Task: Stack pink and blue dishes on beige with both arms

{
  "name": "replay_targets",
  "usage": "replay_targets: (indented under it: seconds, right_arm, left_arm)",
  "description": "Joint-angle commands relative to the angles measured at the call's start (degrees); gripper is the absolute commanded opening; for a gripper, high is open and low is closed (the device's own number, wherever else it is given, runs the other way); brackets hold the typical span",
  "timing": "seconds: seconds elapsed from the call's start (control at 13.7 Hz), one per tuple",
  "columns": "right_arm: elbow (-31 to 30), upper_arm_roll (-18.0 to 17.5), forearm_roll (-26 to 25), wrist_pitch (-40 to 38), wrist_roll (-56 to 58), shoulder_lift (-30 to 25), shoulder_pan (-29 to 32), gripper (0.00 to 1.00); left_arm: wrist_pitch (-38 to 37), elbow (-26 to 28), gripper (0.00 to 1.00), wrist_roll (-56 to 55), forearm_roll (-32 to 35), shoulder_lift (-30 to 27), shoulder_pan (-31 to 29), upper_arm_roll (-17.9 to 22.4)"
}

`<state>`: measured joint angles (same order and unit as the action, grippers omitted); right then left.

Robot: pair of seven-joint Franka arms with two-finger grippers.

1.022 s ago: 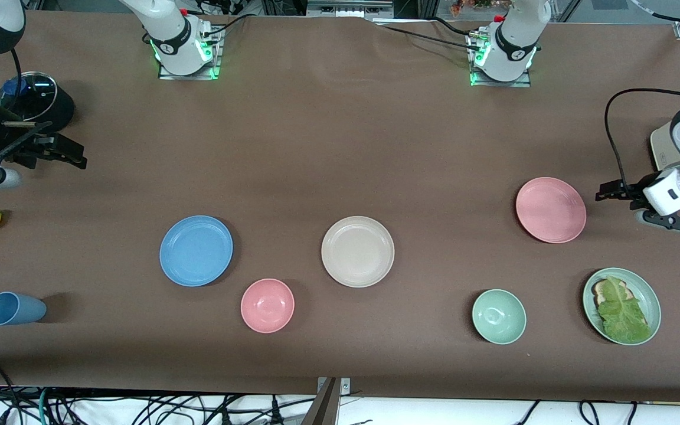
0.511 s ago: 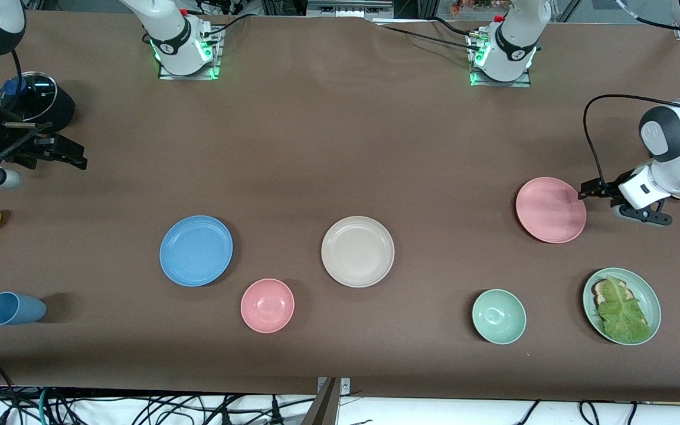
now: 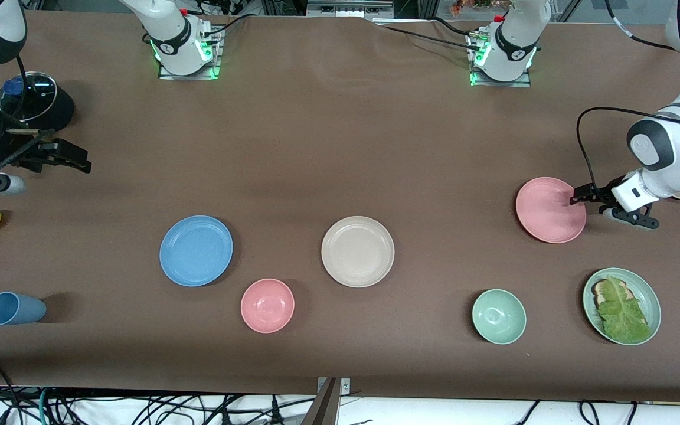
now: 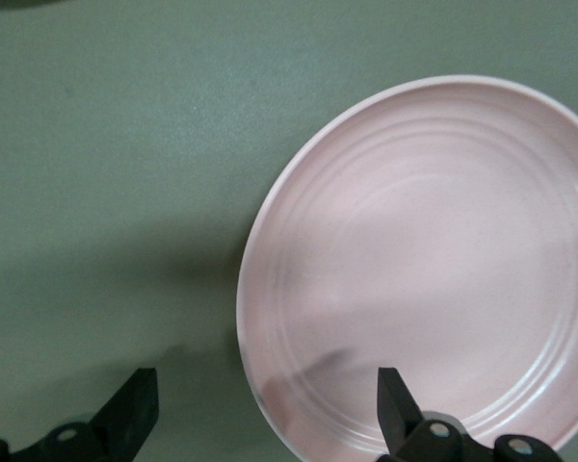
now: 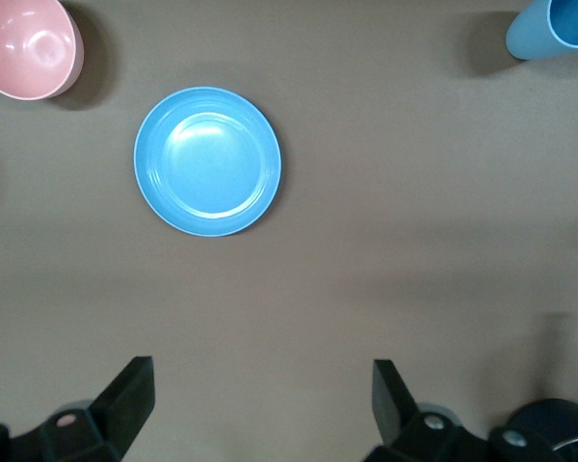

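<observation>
- We have swung the left arm in from its end of the bench; the left gripper (image 3: 578, 195) is now at the rim of the pink plate (image 3: 546, 211), where before it hung well clear of it.
- Its open jaws now straddle that rim in the left wrist view.
- Our right gripper (image 3: 83, 160) is still high above the table.

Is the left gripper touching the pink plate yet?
Cannot tell. In the left wrist view the open left gripper straddles the pink plate rim, one finger over the plate, one over bare table; neither contact nor a gap shows plainly.
</observation>
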<state>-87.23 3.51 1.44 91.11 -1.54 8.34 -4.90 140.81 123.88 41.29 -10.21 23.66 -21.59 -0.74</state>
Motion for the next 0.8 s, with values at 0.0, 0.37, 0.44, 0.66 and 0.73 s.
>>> replay_targets:
  seconds: [0.0,0.37,0.44,0.66,0.73]
  right_arm:
    - [0.4,-0.08,1.98,0.21,0.05,0.01,0.59,1.0]
    - [0.4,-0.08,3.22,0.12,-0.04,0.8,0.5,1.0]
    - [0.48,-0.08,3.22,0.12,-0.04,0.8,0.59,1.0]
    - [0.48,-0.08,2.87,0.03,0.4,1.06,0.5,1.0]
    - [0.48,-0.17,2.43,0.12,0.4,1.33,0.24,1.0]
  left_arm:
    - [1.22,-0.48,1.0,2.3,-2.01,1.3,-0.64,-0.23]
    - [2.54,-0.66,1.0,5.9,-6.49,2.97,-0.55,-0.23]
    - [2.54,-0.74,0.98,5.9,-6.49,3.15,-0.38,-0.23]
    - [2.45,-0.66,0.36,5.38,-6.49,3.15,-0.11,-0.14]
    - [2.19,-0.66,0.19,5.46,-6.49,3.06,-0.11,-0.14]
